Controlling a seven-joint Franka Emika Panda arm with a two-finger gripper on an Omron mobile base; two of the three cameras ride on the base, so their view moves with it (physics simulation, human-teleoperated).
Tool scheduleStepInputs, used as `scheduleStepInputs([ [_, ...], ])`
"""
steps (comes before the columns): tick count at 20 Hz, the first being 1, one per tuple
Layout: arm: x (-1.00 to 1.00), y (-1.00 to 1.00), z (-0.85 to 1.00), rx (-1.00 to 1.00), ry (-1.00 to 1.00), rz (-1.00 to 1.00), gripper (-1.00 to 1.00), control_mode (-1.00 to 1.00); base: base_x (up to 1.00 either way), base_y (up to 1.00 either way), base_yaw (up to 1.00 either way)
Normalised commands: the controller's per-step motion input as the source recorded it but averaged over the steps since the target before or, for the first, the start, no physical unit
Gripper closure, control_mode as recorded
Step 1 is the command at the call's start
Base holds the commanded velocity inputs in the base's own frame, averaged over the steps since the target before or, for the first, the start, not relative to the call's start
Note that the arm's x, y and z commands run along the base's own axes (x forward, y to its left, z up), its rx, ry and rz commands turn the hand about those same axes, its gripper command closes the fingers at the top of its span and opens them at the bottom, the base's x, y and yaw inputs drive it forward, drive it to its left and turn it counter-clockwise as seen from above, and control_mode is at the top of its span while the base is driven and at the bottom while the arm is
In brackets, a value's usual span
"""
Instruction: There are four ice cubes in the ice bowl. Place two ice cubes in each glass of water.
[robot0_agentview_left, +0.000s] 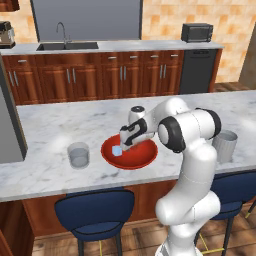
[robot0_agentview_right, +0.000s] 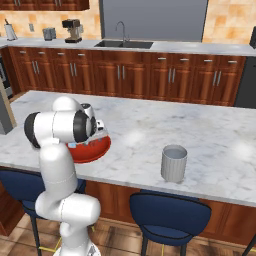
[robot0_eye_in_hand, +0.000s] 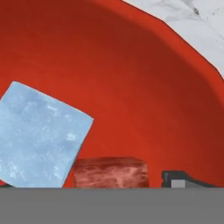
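ice cube (robot0_eye_in_hand: 41, 138) lies in the red ice bowl (robot0_agentview_left: 142, 160), just ahead of the pincer (robot0_agentview_left: 121, 145), off toward one finger. pincer released, jaws wide, holding nothing. step: picking a cube. next: centre the jaws over it, then clench.

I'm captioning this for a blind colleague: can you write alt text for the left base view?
A white robot arm reaches its open claw down into a wide shallow red bowl holding a pale-blue ice cube, on a marble counter. A clear glass tumbler stands left of the bowl, a ribbed grey tumbler far right.
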Motion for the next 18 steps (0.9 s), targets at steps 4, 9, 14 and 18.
scheduleStepInputs([
  [4,0.01,0.05,-0.59,-0.08,0.0,0.0,1.0,-1.0,0.0,0.0,0.0],
  [9,0.0,0.0,-0.59,-0.03,0.0,0.0,1.0,-1.0,0.0,0.0,0.0],
  [14,0.0,-0.07,-0.58,-0.01,0.0,0.0,1.0,-1.0,0.0,0.0,0.0],
  [18,-0.18,-0.19,-0.29,0.01,0.0,0.0,1.0,-1.0,0.0,0.0,0.0],
])
